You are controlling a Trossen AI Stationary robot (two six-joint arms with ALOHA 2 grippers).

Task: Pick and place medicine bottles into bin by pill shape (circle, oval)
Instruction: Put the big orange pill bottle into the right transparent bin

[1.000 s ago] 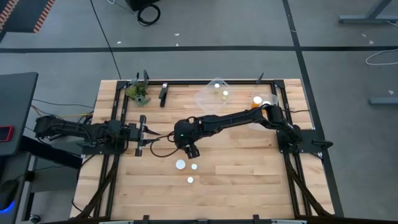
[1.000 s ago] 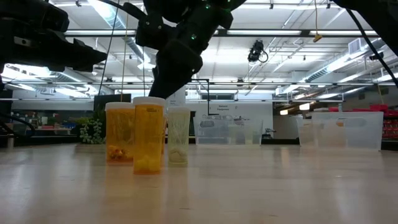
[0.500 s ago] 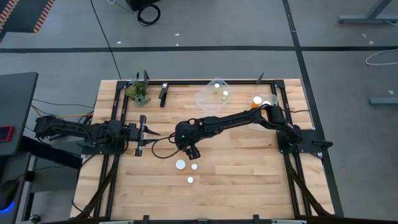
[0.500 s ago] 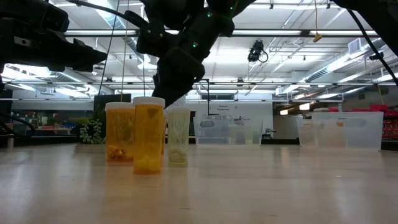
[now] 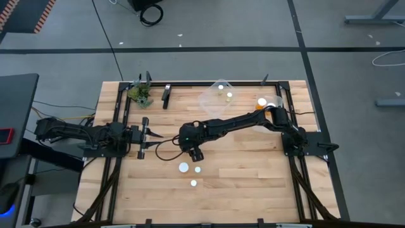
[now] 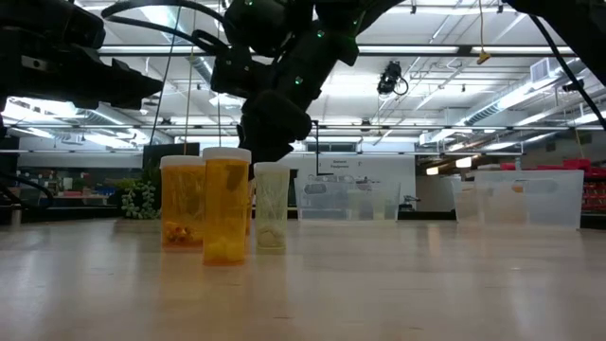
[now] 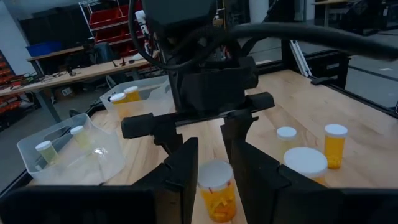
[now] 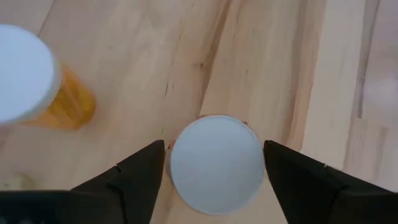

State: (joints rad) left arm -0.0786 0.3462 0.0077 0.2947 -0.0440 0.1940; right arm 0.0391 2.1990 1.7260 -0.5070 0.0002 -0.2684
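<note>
Right hand (image 5: 197,154) hangs over the bottle cluster mid-worktop (image 5: 253,183), fingers wide. In its wrist view a white cap (image 8: 216,164) sits square between the fingers (image 8: 138,175), not touched yet, so nothing is held.

Left hand (image 5: 147,136) waits at the worktop's left side, pointing at the cluster; its fingers look narrowly parted and empty.

Four bottles (image 5: 183,168) left on the worktop, close together just below the right hand: one big-capped, three smaller. The low view shows three amber ones (image 6: 226,205) and a pale clear one (image 6: 272,206), upright.

Done so far, judging from placement: two bottles in the clear bin (image 5: 212,101) at the far edge, and one or two in the second bin (image 5: 271,100) by the right arm's base (count unclear). So roughly half sorted, four to go. Pill shapes can't be read, so correctness can't be checked.

Next step looks like dropping onto this cap and closing.
</note>
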